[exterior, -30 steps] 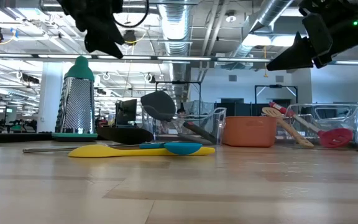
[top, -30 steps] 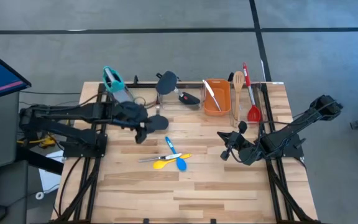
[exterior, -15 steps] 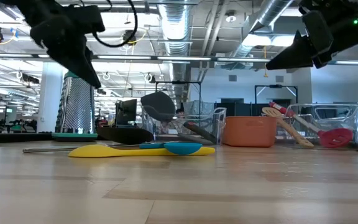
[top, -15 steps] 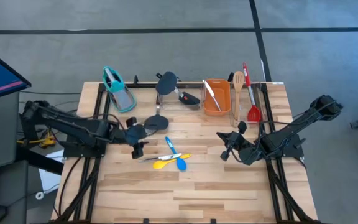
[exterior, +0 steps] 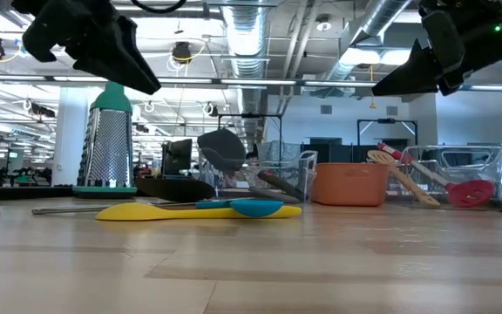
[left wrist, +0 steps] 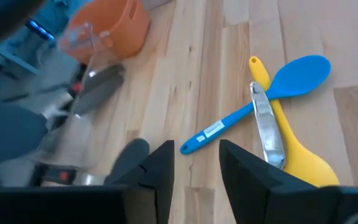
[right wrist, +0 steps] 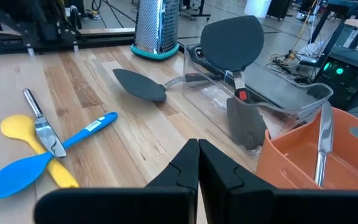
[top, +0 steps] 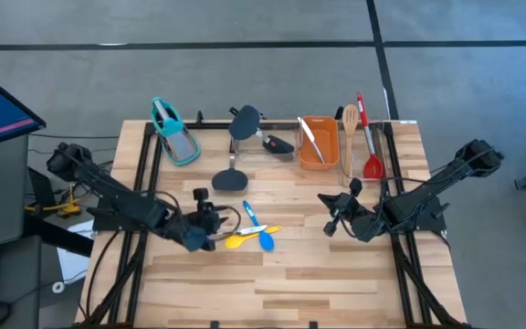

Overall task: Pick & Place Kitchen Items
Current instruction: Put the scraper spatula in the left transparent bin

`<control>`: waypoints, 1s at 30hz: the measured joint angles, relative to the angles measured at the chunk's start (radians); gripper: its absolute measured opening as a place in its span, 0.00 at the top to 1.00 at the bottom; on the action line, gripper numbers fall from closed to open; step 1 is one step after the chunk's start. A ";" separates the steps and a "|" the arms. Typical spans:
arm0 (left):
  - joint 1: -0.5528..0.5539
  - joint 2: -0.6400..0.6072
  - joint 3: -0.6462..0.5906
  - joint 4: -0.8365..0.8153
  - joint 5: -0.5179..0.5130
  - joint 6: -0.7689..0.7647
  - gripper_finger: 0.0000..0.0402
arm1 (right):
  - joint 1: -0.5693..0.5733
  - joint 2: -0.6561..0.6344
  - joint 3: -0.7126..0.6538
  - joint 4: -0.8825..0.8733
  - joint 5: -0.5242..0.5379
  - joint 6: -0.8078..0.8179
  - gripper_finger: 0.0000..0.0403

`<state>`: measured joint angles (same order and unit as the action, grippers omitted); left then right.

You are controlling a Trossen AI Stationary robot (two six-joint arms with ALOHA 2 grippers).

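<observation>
A small blue spoon (top: 256, 224), a yellow spoon (top: 245, 239) and a silver utensil (top: 221, 233) lie crossed on the table's middle; they also show in the left wrist view, the blue spoon (left wrist: 260, 99) across the yellow spoon (left wrist: 288, 146) and the silver utensil (left wrist: 266, 124) on top. My left gripper (top: 215, 222) hovers open just left of them, its fingers (left wrist: 157, 168) apart and empty. A dark grey scoop (top: 231, 178) lies flat farther back. My right gripper (top: 329, 212) waits shut and empty above the table's right half.
A clear tray (top: 261, 148) at the back holds a black spatula (top: 244, 119). An orange tub (top: 318, 142) stands beside it. Another clear tray (top: 362, 146) holds a wooden spoon (top: 349, 123) and a red spoon (top: 371, 151). A grater (top: 173, 130) stands back left.
My left gripper has moved from beside the dark grey scoop toward the table's near edge, ending beside the crossed spoons. The scoop, in view before, still shows. The spoons have not moved.
</observation>
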<state>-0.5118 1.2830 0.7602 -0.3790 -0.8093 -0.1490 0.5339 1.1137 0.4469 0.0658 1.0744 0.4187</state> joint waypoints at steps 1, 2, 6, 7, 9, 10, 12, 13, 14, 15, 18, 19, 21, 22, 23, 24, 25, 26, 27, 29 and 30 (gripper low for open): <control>-0.012 0.016 0.006 -0.003 -0.018 0.007 0.73 | 0.000 0.000 0.000 0.002 0.000 0.000 1.00; -0.023 0.034 0.013 -0.008 -0.033 0.007 0.74 | 0.000 0.000 0.000 0.000 0.000 0.000 1.00; -0.047 0.112 0.040 -0.010 -0.059 0.008 0.75 | -0.005 0.000 0.000 0.000 0.000 0.000 1.00; -0.048 0.135 0.049 -0.004 -0.061 0.008 0.75 | -0.006 0.000 0.000 -0.001 0.000 0.000 1.00; -0.048 0.166 0.059 -0.009 -0.061 0.008 0.75 | -0.006 0.000 0.000 0.001 0.000 0.000 1.00; -0.048 0.182 0.068 -0.011 -0.062 0.008 0.75 | -0.006 0.000 0.000 -0.001 0.000 0.000 1.00; -0.045 0.206 0.082 -0.006 -0.063 0.011 0.75 | -0.006 0.000 0.000 0.001 0.000 0.000 1.00; -0.043 0.211 0.084 -0.010 -0.063 0.016 0.75 | -0.006 0.000 0.000 0.001 0.000 0.000 1.00; -0.043 0.215 0.088 -0.011 -0.063 0.018 0.75 | -0.006 0.000 0.000 -0.001 0.000 0.000 1.00; -0.042 0.216 0.089 -0.007 -0.063 0.019 0.75 | -0.006 0.000 0.000 -0.001 0.000 0.000 1.00; -0.037 0.209 0.089 -0.008 -0.063 0.018 0.75 | -0.006 0.000 0.000 -0.003 0.000 0.000 1.00; -0.036 0.208 0.089 -0.006 -0.064 0.014 0.75 | -0.006 0.000 0.000 -0.002 0.000 0.000 1.00; -0.034 0.208 0.089 -0.009 -0.063 0.013 0.75 | -0.006 0.000 0.000 -0.002 0.000 0.000 1.00; -0.034 0.208 0.089 -0.006 -0.063 0.014 0.75 | -0.006 0.000 0.000 -0.002 0.000 0.000 1.00; -0.033 0.208 0.089 -0.006 -0.063 0.014 0.75 | -0.006 0.000 0.000 -0.002 0.000 0.000 1.00; -0.031 0.208 0.086 -0.005 -0.063 0.014 0.75 | -0.006 0.000 0.000 -0.002 0.000 0.000 1.00; -0.028 0.208 0.079 -0.006 -0.063 0.018 0.75 | -0.006 0.000 0.000 -0.002 0.000 0.000 1.00; -0.023 0.208 0.071 -0.007 -0.063 0.027 0.75 | -0.006 0.000 0.000 -0.002 0.000 0.000 1.00; -0.020 0.208 0.060 -0.007 -0.063 0.036 0.75 | -0.006 0.000 0.000 -0.002 0.000 0.000 1.00; -0.004 0.208 0.032 -0.006 -0.062 0.038 0.75 | -0.006 0.000 0.000 -0.002 0.000 0.000 1.00; 0.007 0.208 0.015 -0.006 -0.061 0.037 0.75 | -0.006 0.000 0.000 -0.002 0.000 0.000 1.00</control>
<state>-0.5044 1.4915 0.7749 -0.3849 -0.8702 -0.1117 0.5278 1.1141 0.4469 0.0635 1.0744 0.4187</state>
